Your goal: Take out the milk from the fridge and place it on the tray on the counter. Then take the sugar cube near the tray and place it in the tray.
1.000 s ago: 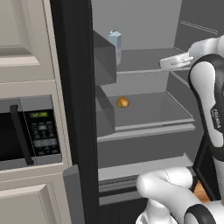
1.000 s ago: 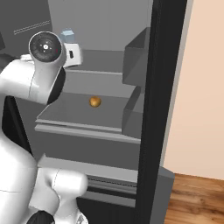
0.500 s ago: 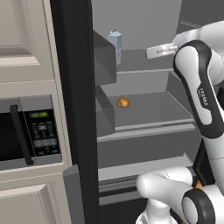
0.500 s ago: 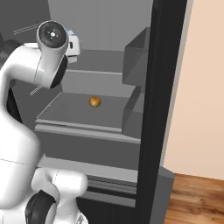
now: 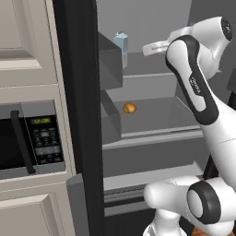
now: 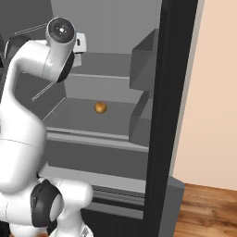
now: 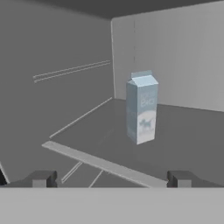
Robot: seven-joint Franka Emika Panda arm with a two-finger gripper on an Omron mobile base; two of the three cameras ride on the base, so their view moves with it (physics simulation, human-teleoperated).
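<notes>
The gripper (image 7: 111, 178) is hanging with fingers spread wide, gripping nothing. The milk (image 7: 142, 107) is standing upright on the fridge (image 5: 83, 115) shelf, at its nine o'clock.

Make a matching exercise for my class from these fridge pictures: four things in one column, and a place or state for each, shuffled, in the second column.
Things:
1. milk
2. small orange-brown round item
3. claw
4. microwave

Places or states:
A. set into the cabinets beside the fridge, door shut
B. open, facing into the upper shelf
C. upright on the upper shelf, left of the middle
D. alone on the shelf below

Pairs: 1-C, 2-D, 3-B, 4-A
</notes>
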